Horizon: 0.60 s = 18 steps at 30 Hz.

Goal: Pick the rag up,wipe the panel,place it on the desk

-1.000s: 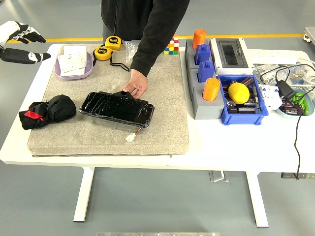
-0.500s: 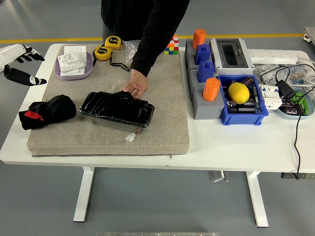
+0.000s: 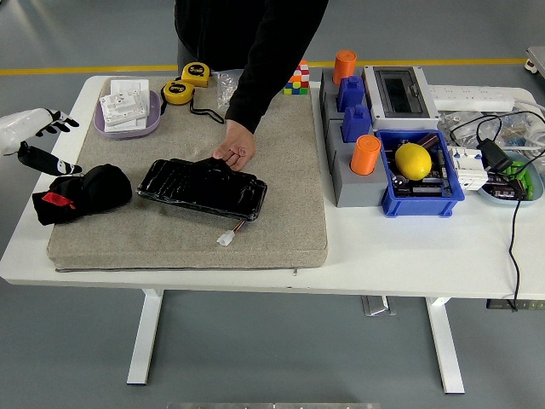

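The black rag (image 3: 83,192), with a red tag, lies bunched at the left edge of the grey mat (image 3: 192,183) in the left of the frame. Just above it at the left edge, the left robot hand (image 3: 36,136) hovers with fingers spread, holding nothing, its lower fingertip close to the rag's top. To the right, the glossy black panel (image 3: 203,187) lies on the mat, a person's hand (image 3: 234,153) pressing its upper edge. A purple tray (image 3: 128,126) and yellow tape measures (image 3: 186,83) sit further up on the grey mat.
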### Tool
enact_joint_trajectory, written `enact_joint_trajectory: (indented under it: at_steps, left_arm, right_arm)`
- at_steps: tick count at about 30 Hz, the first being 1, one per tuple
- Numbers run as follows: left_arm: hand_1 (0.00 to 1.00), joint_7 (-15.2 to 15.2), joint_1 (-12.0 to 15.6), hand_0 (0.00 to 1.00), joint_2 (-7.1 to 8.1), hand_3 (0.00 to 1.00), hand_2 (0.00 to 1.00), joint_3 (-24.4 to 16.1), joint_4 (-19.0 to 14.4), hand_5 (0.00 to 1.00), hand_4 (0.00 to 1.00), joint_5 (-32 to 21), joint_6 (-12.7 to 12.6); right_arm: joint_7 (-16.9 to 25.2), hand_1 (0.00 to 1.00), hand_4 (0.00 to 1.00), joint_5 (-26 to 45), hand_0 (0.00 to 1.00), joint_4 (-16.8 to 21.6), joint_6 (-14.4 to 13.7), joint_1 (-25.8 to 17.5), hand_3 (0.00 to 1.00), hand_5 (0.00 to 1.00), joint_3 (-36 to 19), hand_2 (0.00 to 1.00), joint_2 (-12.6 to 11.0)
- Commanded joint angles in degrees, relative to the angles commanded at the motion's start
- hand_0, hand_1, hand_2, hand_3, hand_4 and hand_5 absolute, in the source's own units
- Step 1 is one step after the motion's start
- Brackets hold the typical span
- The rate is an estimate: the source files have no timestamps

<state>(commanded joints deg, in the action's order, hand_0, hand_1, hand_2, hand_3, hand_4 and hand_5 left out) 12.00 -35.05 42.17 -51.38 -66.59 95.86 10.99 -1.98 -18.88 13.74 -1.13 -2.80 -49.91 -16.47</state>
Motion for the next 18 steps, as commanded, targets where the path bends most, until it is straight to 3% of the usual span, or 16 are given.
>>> enact_joint_trajectory:
  at_steps: [10,18]
  left_arm:
    - [0.843,0.8,0.9,0.760,-2.12,0.891,0.883,0.7,1.8,0.223,0.915,0.4,0.2]
    - [0.844,0.7,1.1,0.759,-3.99,0.894,0.885,0.9,3.7,0.221,0.921,1.9,-1.5]
  right_arm:
    - [0.0,0.710,0.998,0.0,0.741,0.0,0.0,0.0,0.597,0.525,0.0,0.703,0.0]
    - [0.0,0.710,0.998,0.0,0.740,0.1,0.0,0.1,0.597,0.524,0.1,0.703,0.0]
